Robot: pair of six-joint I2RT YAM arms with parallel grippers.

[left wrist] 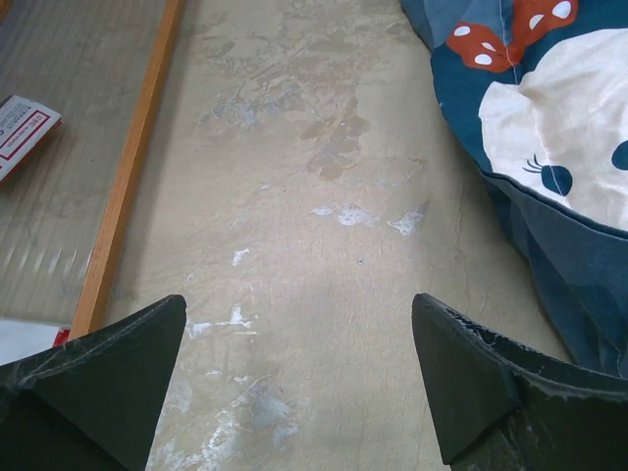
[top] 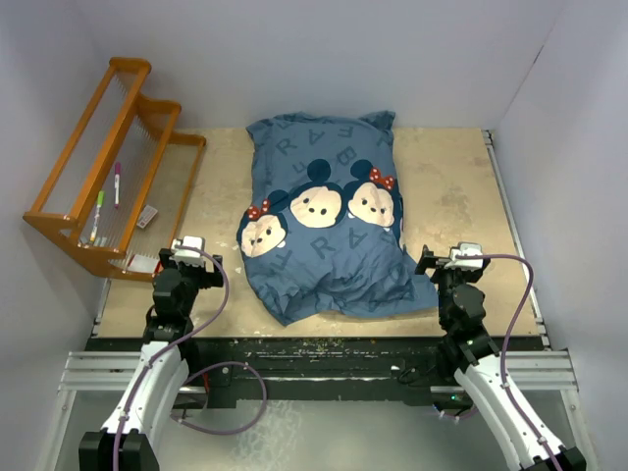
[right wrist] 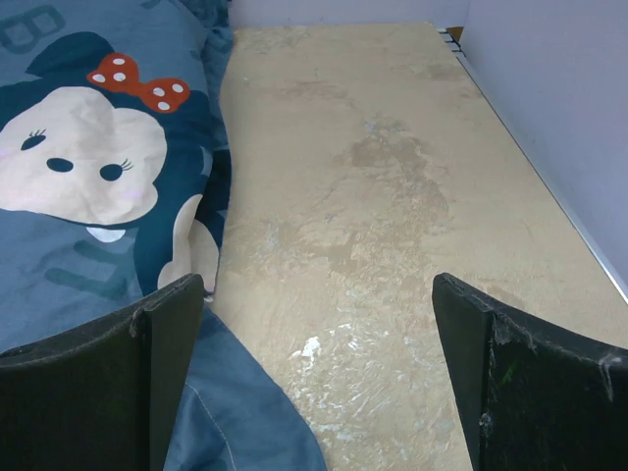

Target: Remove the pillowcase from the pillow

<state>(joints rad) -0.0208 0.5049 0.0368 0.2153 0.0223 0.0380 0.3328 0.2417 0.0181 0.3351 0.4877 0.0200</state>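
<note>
Pillowcase (top: 324,231) lies between left gripper (left wrist: 299,304) and right gripper (right wrist: 316,285), both spread wide.

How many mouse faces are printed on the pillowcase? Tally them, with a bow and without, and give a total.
Mouse faces with a red bow: 2
Mouse faces without a bow: 1
Total: 3, all on the pillowcase

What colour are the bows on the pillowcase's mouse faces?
The bows are red with white spots, clearest in the right wrist view.
</note>
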